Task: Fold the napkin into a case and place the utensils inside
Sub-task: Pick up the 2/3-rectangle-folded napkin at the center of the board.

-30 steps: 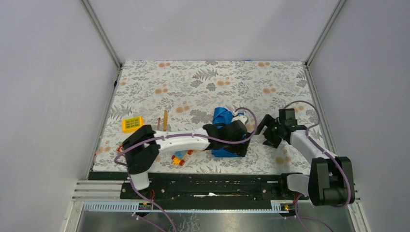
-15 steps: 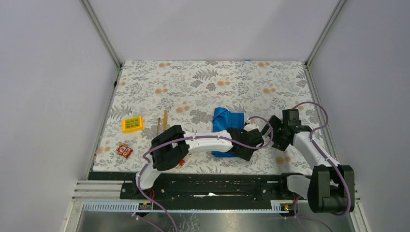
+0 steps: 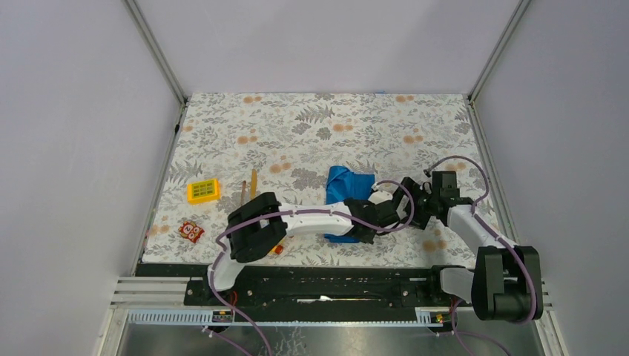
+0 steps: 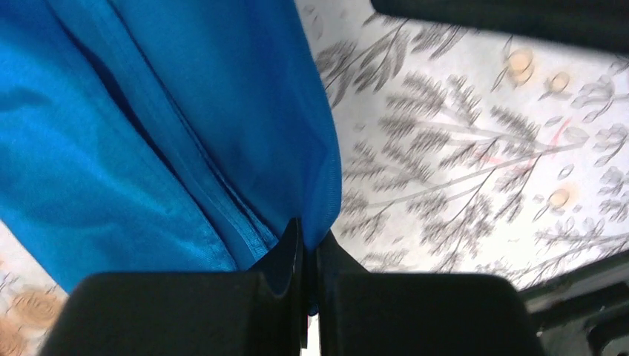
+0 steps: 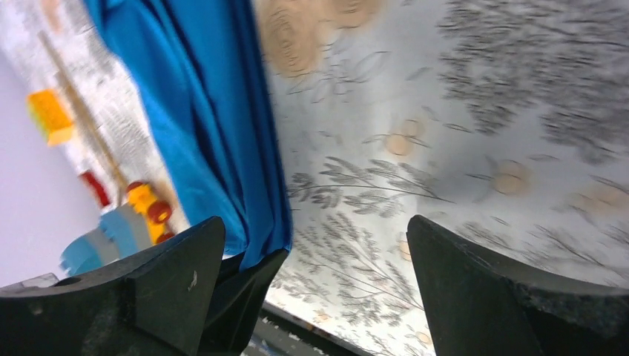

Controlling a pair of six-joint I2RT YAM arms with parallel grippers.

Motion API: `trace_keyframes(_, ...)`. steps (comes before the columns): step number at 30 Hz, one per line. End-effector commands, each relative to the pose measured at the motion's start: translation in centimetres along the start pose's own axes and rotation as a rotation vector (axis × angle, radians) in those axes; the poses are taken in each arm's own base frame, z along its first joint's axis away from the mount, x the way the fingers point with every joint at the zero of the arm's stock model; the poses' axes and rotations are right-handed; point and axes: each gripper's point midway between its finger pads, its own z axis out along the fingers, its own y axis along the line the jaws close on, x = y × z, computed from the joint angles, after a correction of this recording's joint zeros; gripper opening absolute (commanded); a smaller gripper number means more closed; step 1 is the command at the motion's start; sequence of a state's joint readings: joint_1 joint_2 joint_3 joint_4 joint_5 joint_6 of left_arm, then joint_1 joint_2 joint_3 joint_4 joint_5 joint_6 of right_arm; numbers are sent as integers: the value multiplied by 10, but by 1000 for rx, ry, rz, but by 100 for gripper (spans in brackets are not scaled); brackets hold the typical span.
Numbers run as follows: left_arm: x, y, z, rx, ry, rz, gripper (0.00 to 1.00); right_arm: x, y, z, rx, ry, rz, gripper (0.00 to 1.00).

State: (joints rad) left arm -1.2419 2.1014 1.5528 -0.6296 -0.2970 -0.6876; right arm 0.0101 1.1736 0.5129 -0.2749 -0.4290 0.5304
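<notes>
Pinching only a corner of the napkin (image 4: 148, 133), the left gripper (image 4: 304, 243) risks slipping off; the right gripper (image 5: 315, 248) gapes wide beside the napkin.

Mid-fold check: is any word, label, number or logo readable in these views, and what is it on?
No text can be read in any view.
On the yellow block: a grid of greenish marks, too small to read.
On the red block: pale markings, too small to tell if they are letters.
On the napkin: plain blue, no label showing.
On the table cover: floral print only.
</notes>
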Motion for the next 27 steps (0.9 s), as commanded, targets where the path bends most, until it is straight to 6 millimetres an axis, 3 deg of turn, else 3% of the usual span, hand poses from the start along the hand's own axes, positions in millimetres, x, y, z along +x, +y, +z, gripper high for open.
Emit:
trace_keyframes(1,-23,5,-42,91,-104,-54,0,3,49,4,-314,70,-45,100)
trace_keyframes(5,-31,11,-64,197,-138,-126,0,-5,71,14,-457,77,-5,100)
trace_keyframes(10,-31,20,-71,246,-146,-171,0,4,90,36,-516,148,56,100)
trace_keyframes(15,-26,21,-69,259,-133,-169,0,0,90,53,-539,142,121,96)
trace_keyframes(19,-24,16,-66,279,-119,-156,0,-9,97,55,-578,123,133,89)
trace_keyframes(23,-23,14,-63,286,-109,-147,0,-16,92,46,-570,80,166,98)
trace_keyframes(27,-23,12,-62,301,-103,-142,0,-15,82,50,-507,82,135,100)
